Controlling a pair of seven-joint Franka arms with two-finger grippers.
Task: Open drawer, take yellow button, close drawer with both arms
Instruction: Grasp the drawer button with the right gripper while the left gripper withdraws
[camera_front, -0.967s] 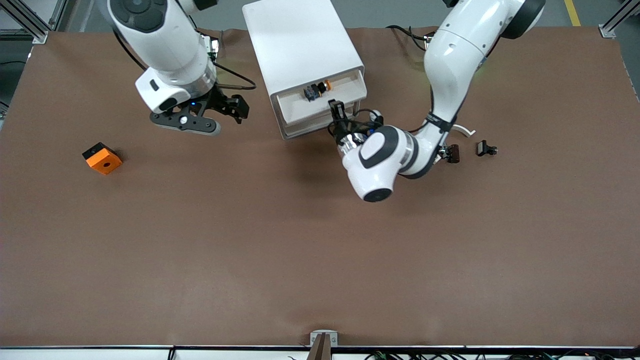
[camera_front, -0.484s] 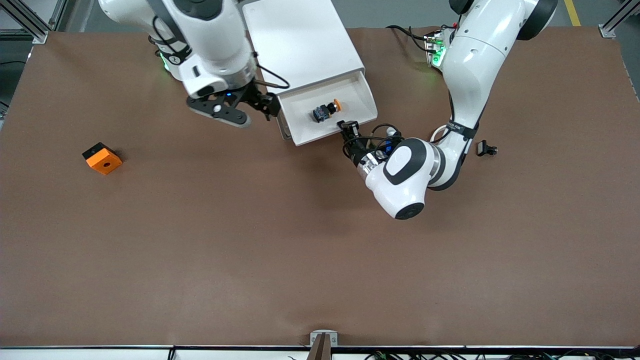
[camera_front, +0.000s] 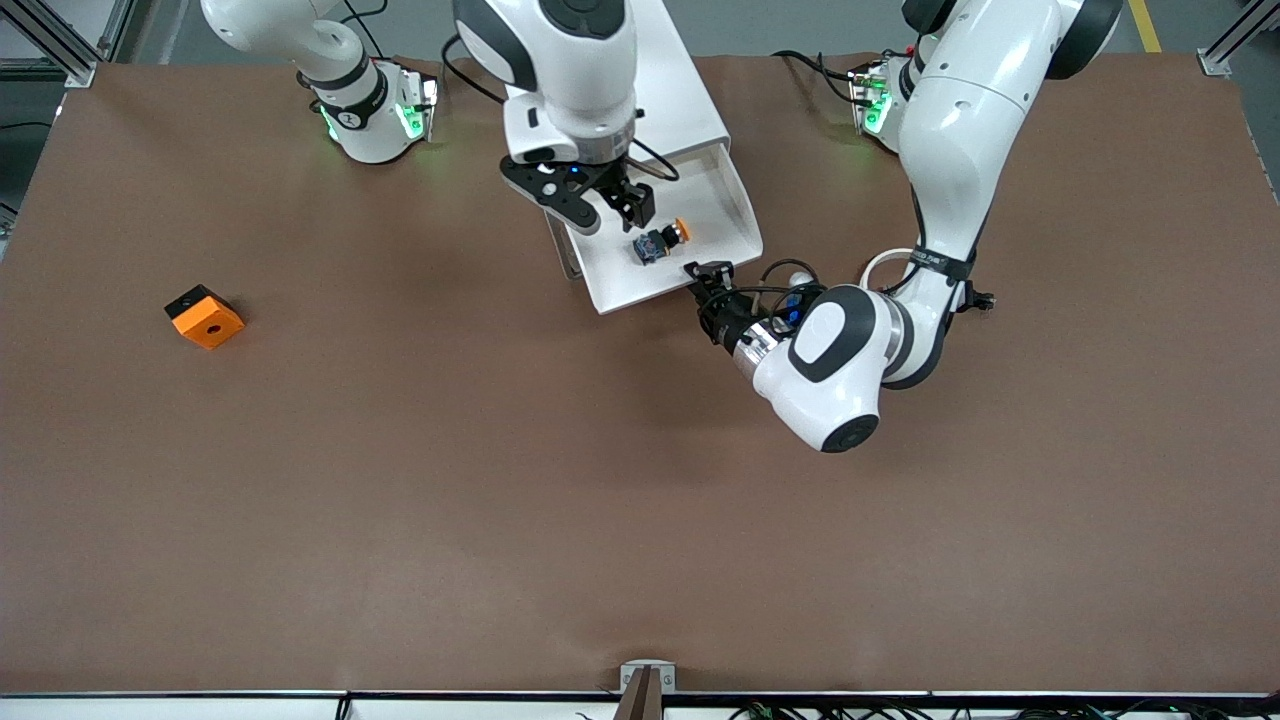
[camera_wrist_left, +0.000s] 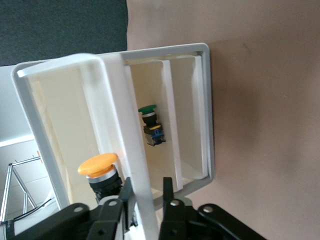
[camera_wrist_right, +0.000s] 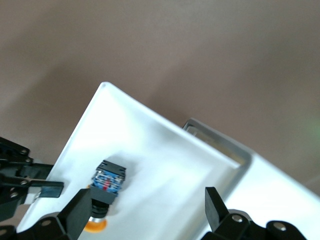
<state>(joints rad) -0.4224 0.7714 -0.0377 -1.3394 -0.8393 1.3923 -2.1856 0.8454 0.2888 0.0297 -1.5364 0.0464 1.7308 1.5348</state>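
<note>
Orange-capped, the button (camera_front: 661, 240) lies in the pulled-out drawer (camera_front: 700, 265), just below the right gripper (camera_front: 618, 205), whose fingers spread wide for the pick. Left gripper (camera_front: 708, 272) opens around the drawer's front rim, letting go of it.
</note>
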